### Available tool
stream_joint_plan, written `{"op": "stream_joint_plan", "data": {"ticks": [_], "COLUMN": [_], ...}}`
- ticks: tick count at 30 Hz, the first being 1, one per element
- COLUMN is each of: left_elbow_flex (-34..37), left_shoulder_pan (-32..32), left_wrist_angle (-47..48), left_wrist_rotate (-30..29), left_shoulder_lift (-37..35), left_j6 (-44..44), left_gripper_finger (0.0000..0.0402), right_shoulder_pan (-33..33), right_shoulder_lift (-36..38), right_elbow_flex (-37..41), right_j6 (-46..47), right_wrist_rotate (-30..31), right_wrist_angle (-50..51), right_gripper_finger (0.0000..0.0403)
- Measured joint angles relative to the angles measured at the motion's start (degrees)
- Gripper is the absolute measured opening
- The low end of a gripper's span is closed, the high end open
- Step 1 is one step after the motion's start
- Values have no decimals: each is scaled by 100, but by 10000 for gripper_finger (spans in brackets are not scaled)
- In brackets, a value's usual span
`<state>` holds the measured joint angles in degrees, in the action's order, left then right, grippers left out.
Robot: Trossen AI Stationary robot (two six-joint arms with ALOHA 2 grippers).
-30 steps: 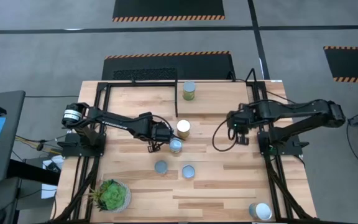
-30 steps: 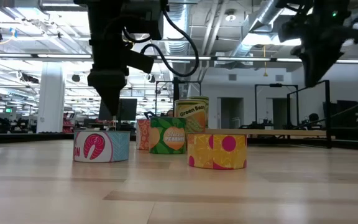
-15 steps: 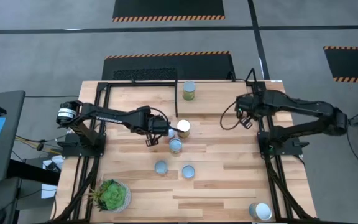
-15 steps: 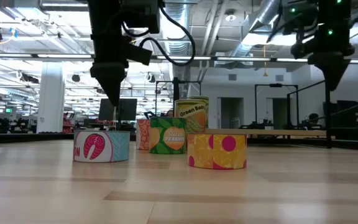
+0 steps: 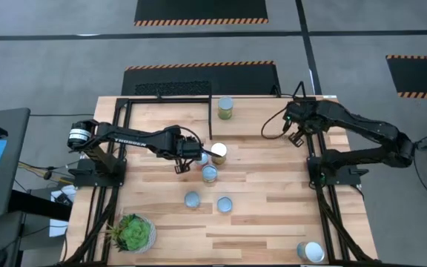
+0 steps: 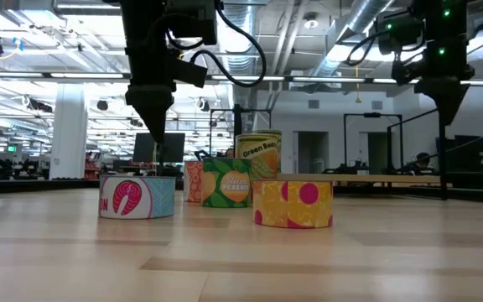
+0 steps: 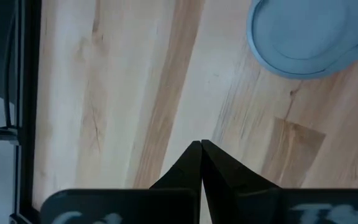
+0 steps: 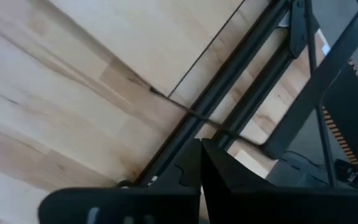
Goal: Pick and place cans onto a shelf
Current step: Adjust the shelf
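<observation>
Silver-topped cans (image 5: 209, 173), wooden table (image 5: 273, 185), none shelved

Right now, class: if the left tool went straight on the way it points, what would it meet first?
The left tool, shut and empty, points down at bare tabletop; it would likely meet wood first, beside a can.

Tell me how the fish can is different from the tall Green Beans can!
The fish can is short and flat; the Green Beans can stands much taller. The fish can has a pale blue label with a pink fish; the Green Beans can has a yellow-green label with words. The fish can sits nearer the low camera; the other is behind. Both stand upright on the table.
</observation>
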<state>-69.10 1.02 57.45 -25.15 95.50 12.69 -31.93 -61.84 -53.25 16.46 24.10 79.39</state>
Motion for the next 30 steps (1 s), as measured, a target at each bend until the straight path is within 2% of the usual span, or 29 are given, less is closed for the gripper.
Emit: {"op": "stream_joint_plan", "data": {"ticks": [9,21,25,30], "left_elbow_flex": [0,0,-2,-2], "left_shoulder_pan": [0,0,0,0], "left_wrist_angle": [-41,-41,-41,-20], "left_wrist_rotate": [-14,-111,-88,-72], "left_shoulder_lift": [2,4,7,7], "left_j6": [44,56,107,109], "left_gripper_finger": [0,0,0,0], "right_shoulder_pan": [-382,-422,-424,-305], "right_shoulder_lift": [0,0,0,0], "right_elbow_flex": [-1,-1,-1,-3], "right_j6": [-486,-511,-493,-462], "right_wrist_rotate": [39,218,-60,-702], "right_wrist_angle": [-245,-326,-321,-190], "right_gripper_finger": [12,26,19,22]}}
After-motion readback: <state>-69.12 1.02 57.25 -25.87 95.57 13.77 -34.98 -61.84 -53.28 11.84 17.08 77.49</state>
